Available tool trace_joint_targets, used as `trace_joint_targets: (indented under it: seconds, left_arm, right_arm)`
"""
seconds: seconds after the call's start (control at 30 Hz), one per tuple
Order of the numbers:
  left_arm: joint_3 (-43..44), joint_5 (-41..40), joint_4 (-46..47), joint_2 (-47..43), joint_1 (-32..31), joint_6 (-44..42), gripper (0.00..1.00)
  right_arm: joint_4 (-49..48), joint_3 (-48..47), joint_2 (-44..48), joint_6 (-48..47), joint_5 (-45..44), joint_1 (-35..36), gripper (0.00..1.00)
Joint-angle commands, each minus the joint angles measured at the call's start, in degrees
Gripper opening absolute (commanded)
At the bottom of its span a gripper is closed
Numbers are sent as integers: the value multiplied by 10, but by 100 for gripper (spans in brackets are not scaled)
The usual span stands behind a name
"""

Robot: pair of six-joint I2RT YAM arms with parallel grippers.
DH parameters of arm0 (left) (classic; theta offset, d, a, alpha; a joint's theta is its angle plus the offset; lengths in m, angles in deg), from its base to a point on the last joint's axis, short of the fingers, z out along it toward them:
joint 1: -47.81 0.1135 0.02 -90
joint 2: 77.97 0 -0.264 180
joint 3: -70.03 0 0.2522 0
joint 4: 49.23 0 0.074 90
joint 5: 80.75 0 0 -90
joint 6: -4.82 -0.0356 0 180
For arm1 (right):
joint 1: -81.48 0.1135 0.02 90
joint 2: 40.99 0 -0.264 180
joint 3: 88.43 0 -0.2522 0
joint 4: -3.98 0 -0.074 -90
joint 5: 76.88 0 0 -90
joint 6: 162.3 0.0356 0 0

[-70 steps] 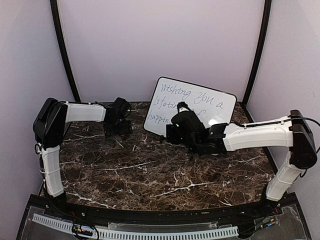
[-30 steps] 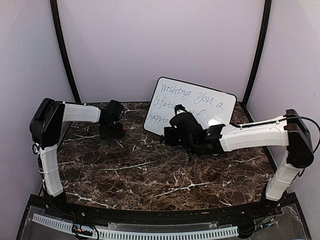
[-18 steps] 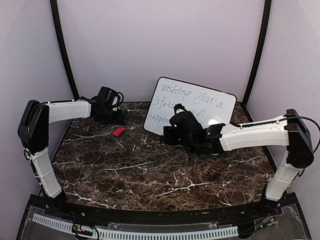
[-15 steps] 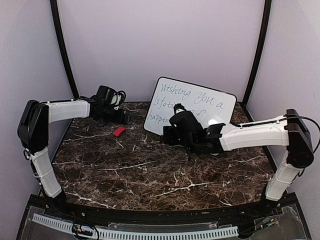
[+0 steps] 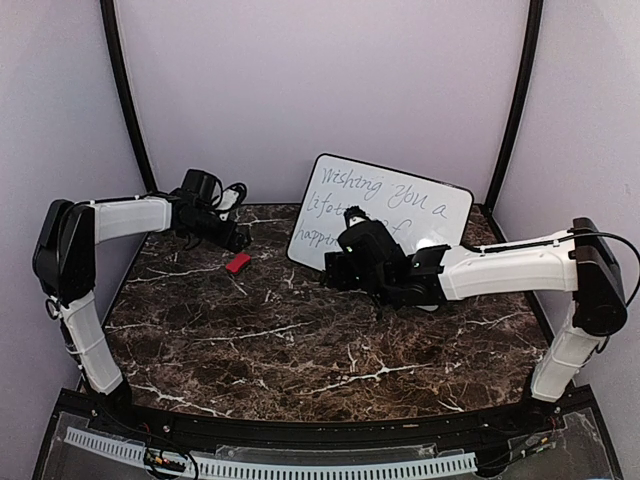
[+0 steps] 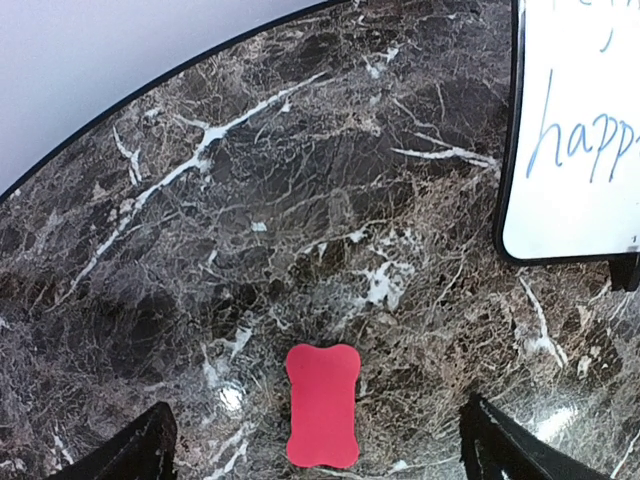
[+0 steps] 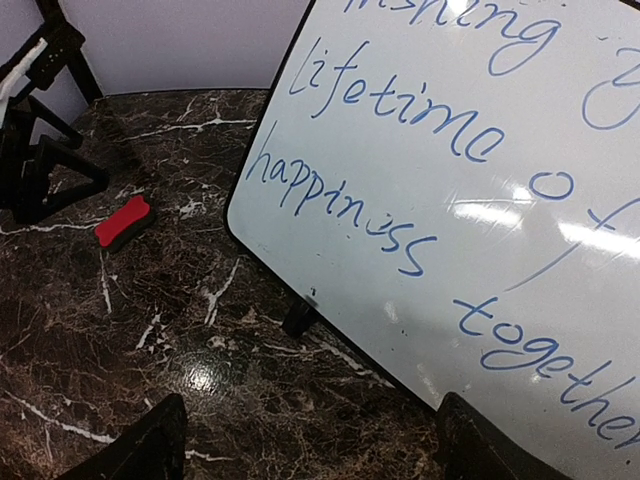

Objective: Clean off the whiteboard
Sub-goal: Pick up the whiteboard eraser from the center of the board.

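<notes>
The written whiteboard (image 5: 385, 210) stands tilted, probably propped from behind. Left of it lies the red eraser (image 6: 322, 405), my left gripper (image 6: 318, 450) spread above to take it; my right gripper (image 7: 315, 445), spread too, faces the board.

Whiteboard (image 5: 330, 215) lower middle hidden behind right arm (image 5: 500, 268) in top view, writing there unreadable; left wrist view cuts it at the right edge after "happ", right wrist view crops its top line and right side.
</notes>
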Motion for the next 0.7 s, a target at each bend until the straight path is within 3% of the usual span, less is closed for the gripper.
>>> trace_joint_targets:
  seconds: [0.0, 0.13, 0.67]
  left_arm:
    - [-20, 3, -7, 11, 3, -21, 95]
    - [-26, 14, -8, 29, 4, -14, 89]
    - [-22, 14, -1, 74, 18, -7, 82]
  right_arm:
    - [-5, -5, 14, -23, -6, -3, 82]
    - [-13, 5, 23, -27, -9, -4, 84]
    - [-26, 22, 34, -26, 15, -4, 92]
